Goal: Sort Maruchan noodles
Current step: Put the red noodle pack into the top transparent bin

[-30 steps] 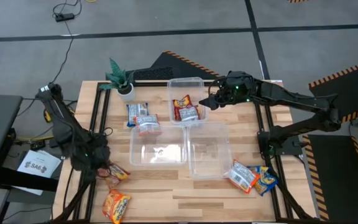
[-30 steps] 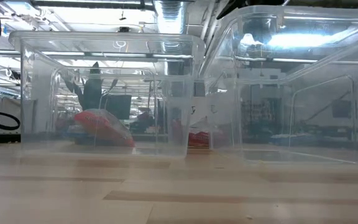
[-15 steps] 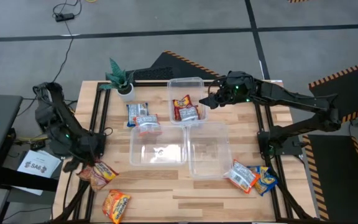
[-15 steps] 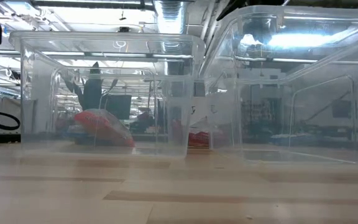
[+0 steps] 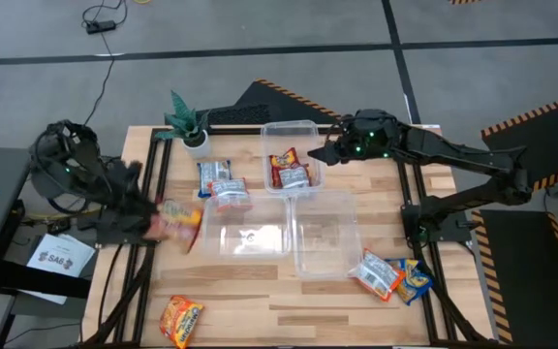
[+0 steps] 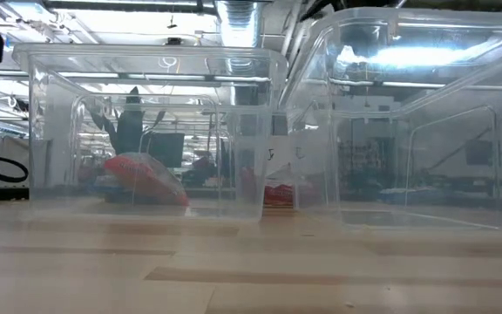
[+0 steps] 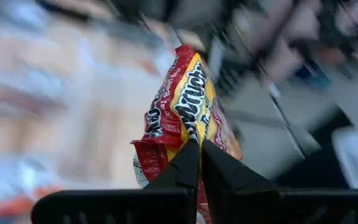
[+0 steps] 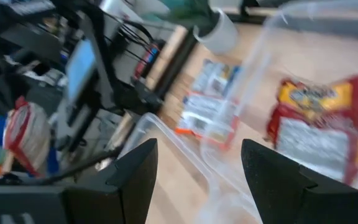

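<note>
High view, left gripper (image 5: 153, 219): clamped on a red packet (image 5: 179, 219) held clear of the table, the nearest bin (image 5: 248, 236) just beyond the packet (probably headed for the far bin)
High view, right gripper (image 5: 329, 154): hangs at the far bin's (image 5: 292, 129) outer rim, two red packets (image 5: 290, 169) lying inside just past its tips; likely starting to move away
High view, rest of the noodles: a blue-white and a red-white packet on the table between the left gripper and the far bin; an orange packet (image 5: 180, 319) on the near edge below the left gripper; two more packets (image 5: 392, 275) well apart from both grippers, beside the third bin (image 5: 329, 249)
Low view: only clear bin walls (image 6: 146, 131) with red packets dimly behind them, and the right gripper's tips at the top edge
Left wrist: fingers (image 7: 182, 171) pinched almost together on the packet's lower edge, so it is firmly held
Right wrist: fingers (image 8: 135, 171) set wide, holding nothing; a red packet (image 8: 319, 124) lies ahead inside the clear wall
</note>
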